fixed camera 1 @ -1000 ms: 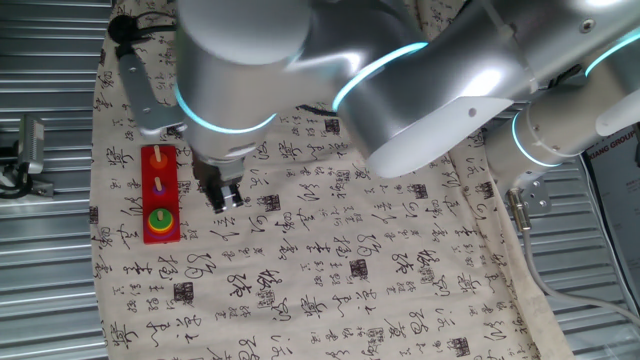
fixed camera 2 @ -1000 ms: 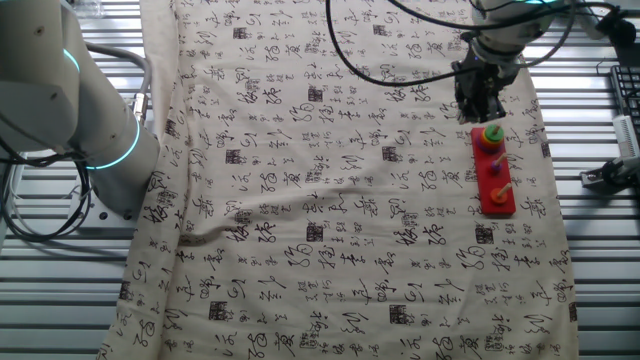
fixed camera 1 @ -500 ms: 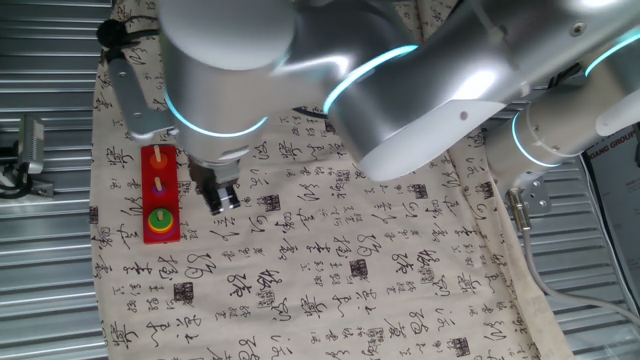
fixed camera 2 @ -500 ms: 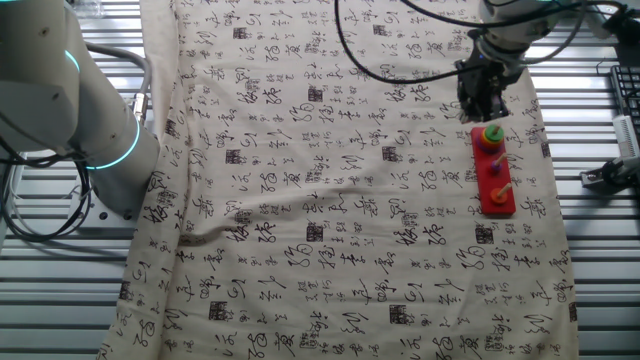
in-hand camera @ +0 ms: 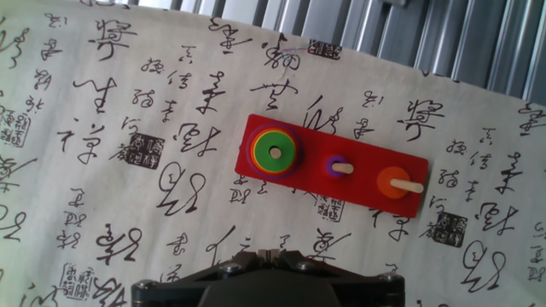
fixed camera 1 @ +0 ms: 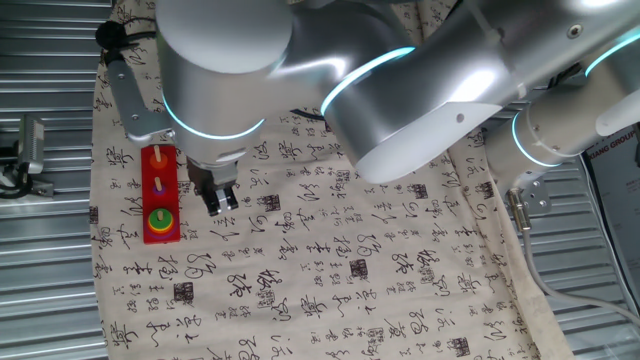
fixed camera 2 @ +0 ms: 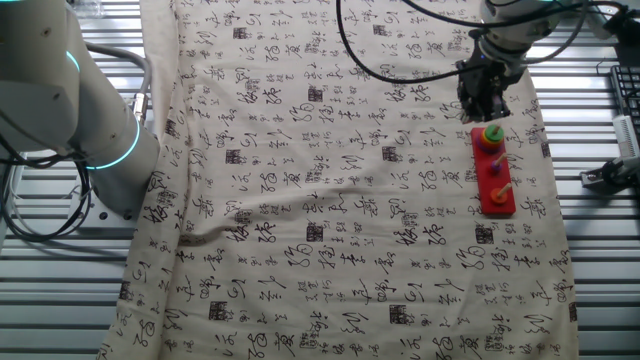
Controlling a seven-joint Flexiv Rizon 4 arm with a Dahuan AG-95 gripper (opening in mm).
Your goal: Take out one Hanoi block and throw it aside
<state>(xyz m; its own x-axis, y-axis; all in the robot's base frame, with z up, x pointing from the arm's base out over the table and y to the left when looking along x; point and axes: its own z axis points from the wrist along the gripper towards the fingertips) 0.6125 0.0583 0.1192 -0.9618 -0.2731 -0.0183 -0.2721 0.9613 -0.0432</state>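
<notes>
The green Hanoi block point(in-hand camera: 275, 152) sits on an end peg of the red base point(in-hand camera: 300, 182), on top of a wider yellow disc. A small purple ring point(in-hand camera: 333, 167) is on the middle peg and an orange disc point(in-hand camera: 391, 180) on the other end peg. The block also shows in one fixed view point(fixed camera 1: 160, 218) and in the other fixed view point(fixed camera 2: 491, 133). My gripper point(fixed camera 1: 218, 200) hovers above the cloth just beside the base, with its jaws shut and empty. It also shows in the other fixed view point(fixed camera 2: 483, 105) and at the bottom edge of the hand view point(in-hand camera: 266, 254).
A beige cloth with black calligraphy point(fixed camera 1: 350, 270) covers the table and has soft wrinkles. Ribbed metal table point(fixed camera 1: 45, 260) shows around it. The arm's large silver links point(fixed camera 1: 420, 90) hang over the middle. Cables point(fixed camera 2: 400, 60) trail across the far cloth.
The gripper has drifted slightly toward the red base. The discs and the base have not moved.
</notes>
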